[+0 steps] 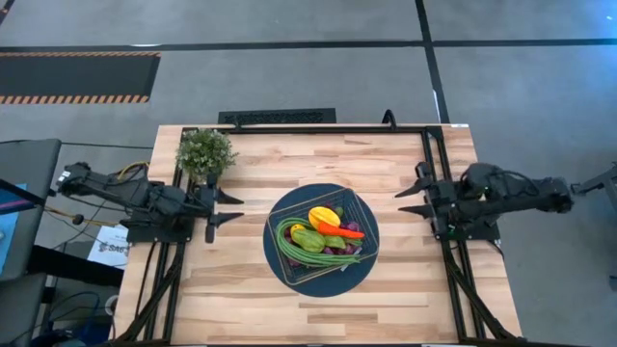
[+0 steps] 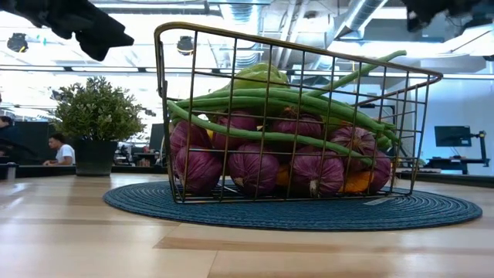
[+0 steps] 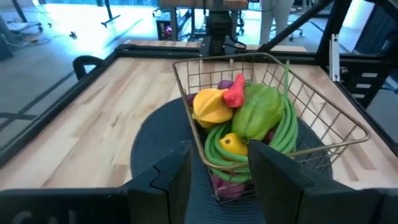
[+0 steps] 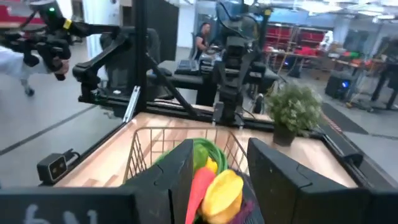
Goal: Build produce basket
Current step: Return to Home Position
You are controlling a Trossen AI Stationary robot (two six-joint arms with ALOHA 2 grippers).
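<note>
Wire basket (image 1: 359,204): sits on the dark blue mat (image 2: 154,202), between the two pincers, straight ahead of each one's fingertips and well apart from both.
Produce: all inside the basket. The long green beans (image 1: 286,243) drape over the purple onions (image 2: 255,166), and the yellow pepper (image 1: 323,216), green pepper (image 1: 308,239) and orange carrot (image 1: 344,231) lie on top. No produce shows on the bare wood near either pincer.
Step in hand: loading looks finished, and both arms appear to be clearing off toward their rest pose.
Next move: probably a plain retreat with nothing to carry. It calls for keeping the fingers clear of the basket rim and the table frame.
Left gripper (image 1: 239,208): fingers partly open and holding nothing. The arm is stretched high and level, pointing at the basket.
Right gripper (image 1: 399,202): also partly open and empty. It mirrors the left one from the opposite side, tips facing the basket.
Leafy plant (image 1: 204,151): stands just beside the left gripper, off to one side of its line to the basket.
</note>
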